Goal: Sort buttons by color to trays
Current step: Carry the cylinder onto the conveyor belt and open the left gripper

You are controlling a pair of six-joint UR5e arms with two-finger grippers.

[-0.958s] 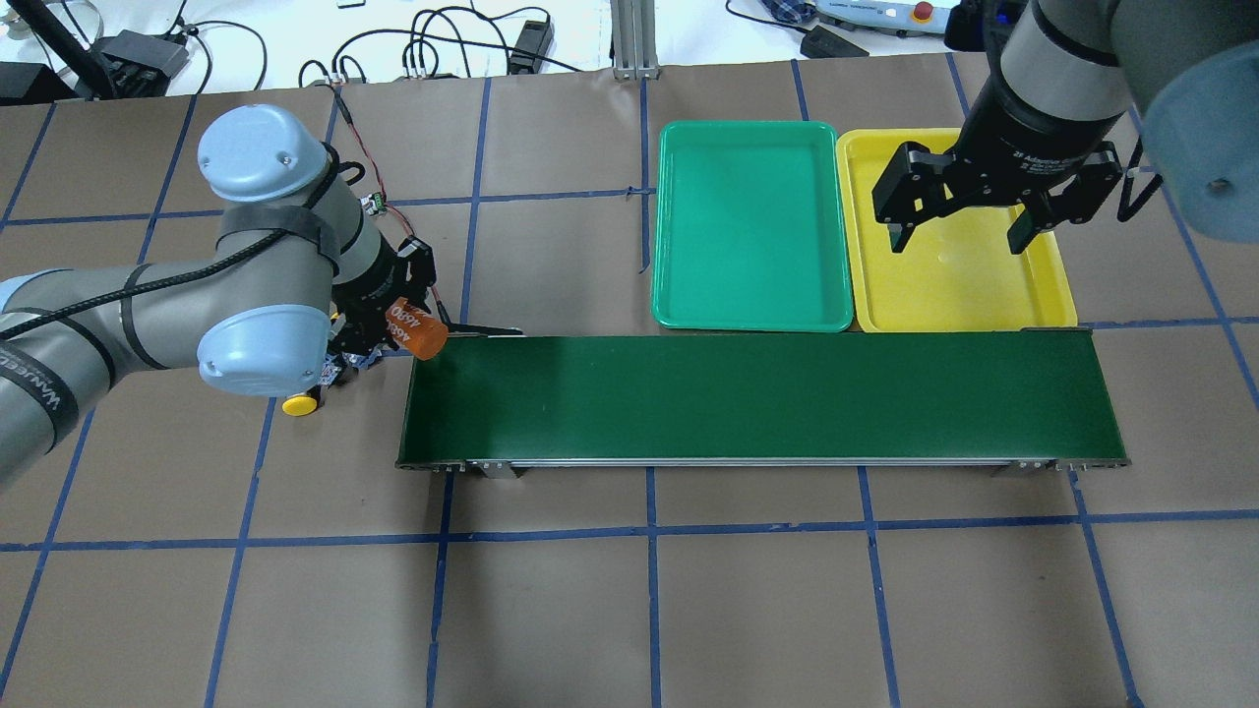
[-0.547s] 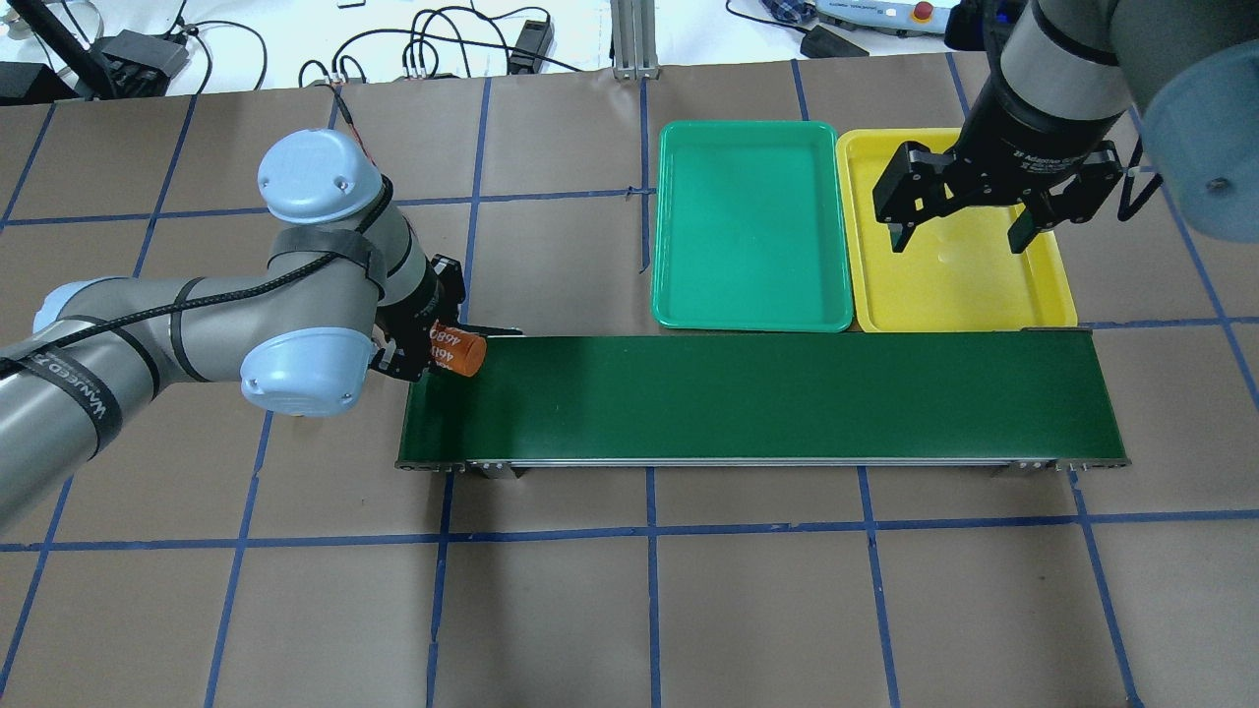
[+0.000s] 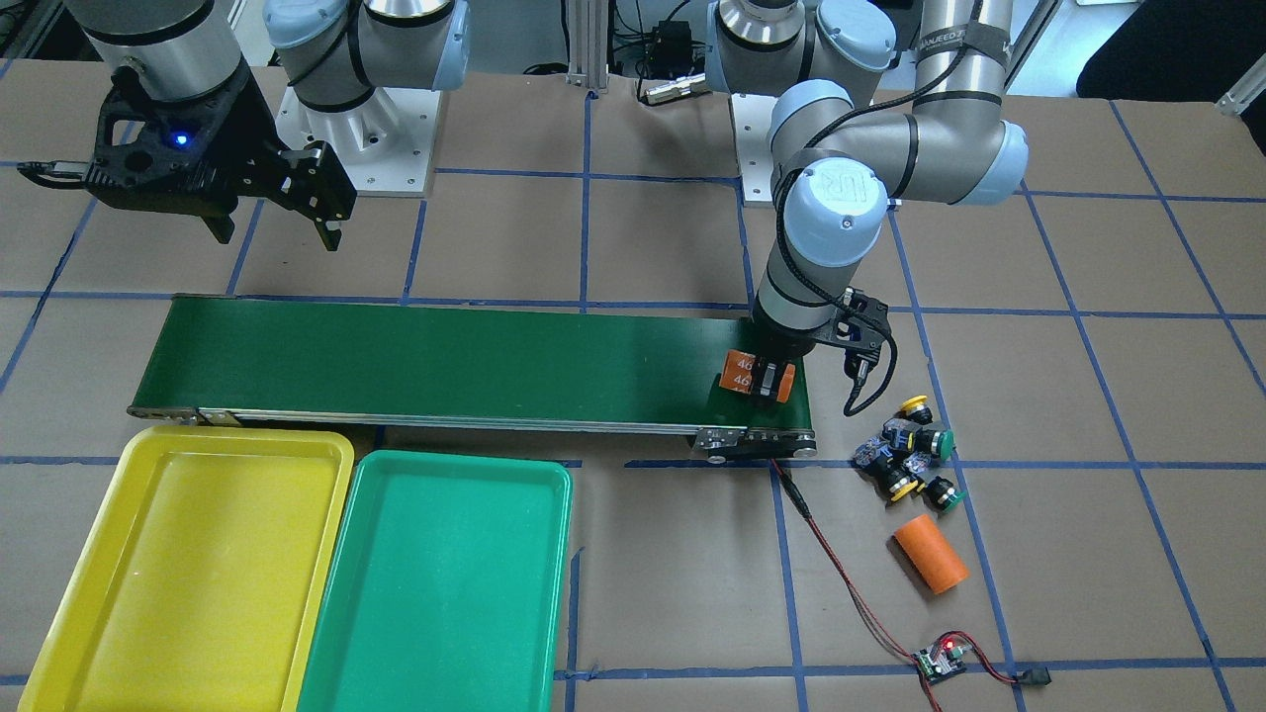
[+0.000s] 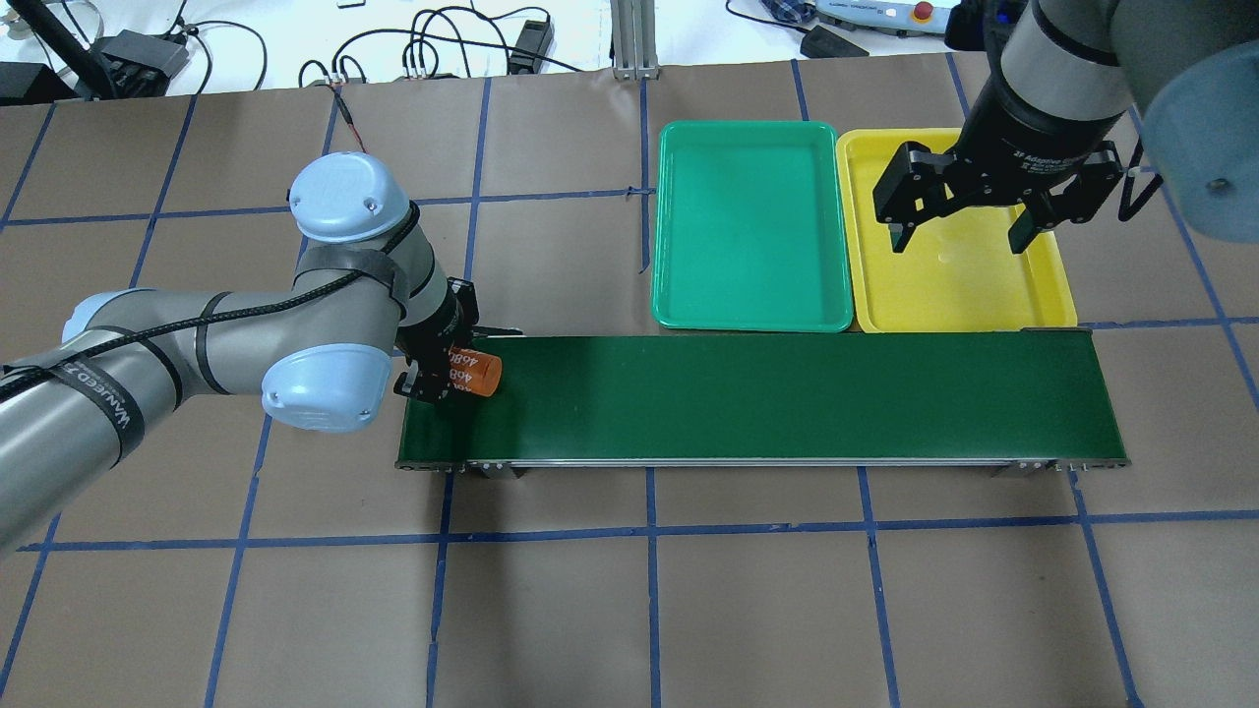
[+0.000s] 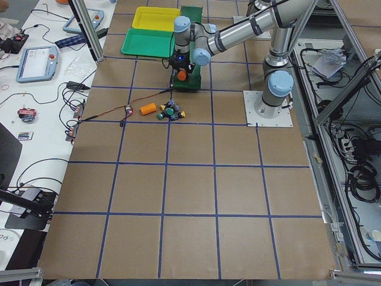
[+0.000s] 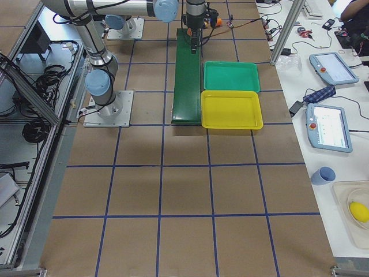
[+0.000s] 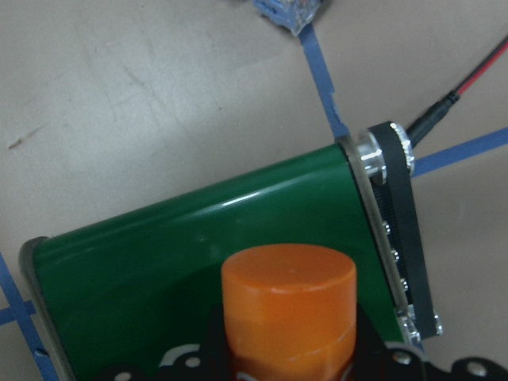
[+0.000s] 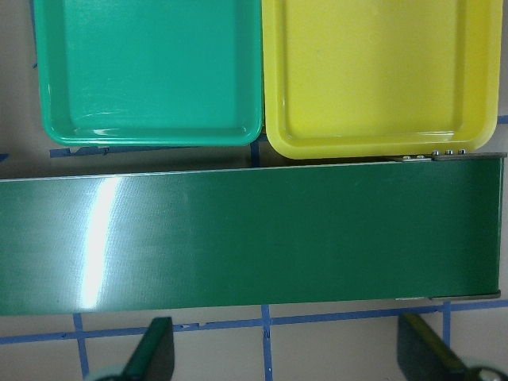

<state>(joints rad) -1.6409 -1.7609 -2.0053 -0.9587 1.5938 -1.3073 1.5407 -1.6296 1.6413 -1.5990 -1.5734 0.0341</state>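
Front-facing view: the four buttons (image 3: 905, 450) sit in a tight clump on the brown paper, just off the end of the conveyor belt (image 3: 445, 361) on the robot's left side, well apart from both trays. Each has a black body w/ a blue-grey block and a round cap. Two caps are yellow, two green. They lie tipped over, touching or nearly so, caps pointing diff. ways. A plain orange cylinder (image 3: 930, 554) lies near them, farther from the belt, and a small circuit board (image 3: 940, 661) on a red-black wire lies beyond that.

L gripper (image 3: 767, 384) is clamped on a printed orange cylinder (image 3: 737, 374), digits "46" showing, held lying sideways over that same belt end. Can't tell if it touches the belt. Left wrist cam looks down on the cylinder's flat round end w/ green belt behind it.

R gripper (image 4: 957, 241) hangs w/ jaws spread wide, nothing between them, high above the green belt. The green tray (image 4: 748, 226) is right beside the yellow one, rims meeting. Both trays lie along the belt's far long edge, toward the robot's right end. Right wrist cam shows the two dark fingertips far apart at the bottom of its view.
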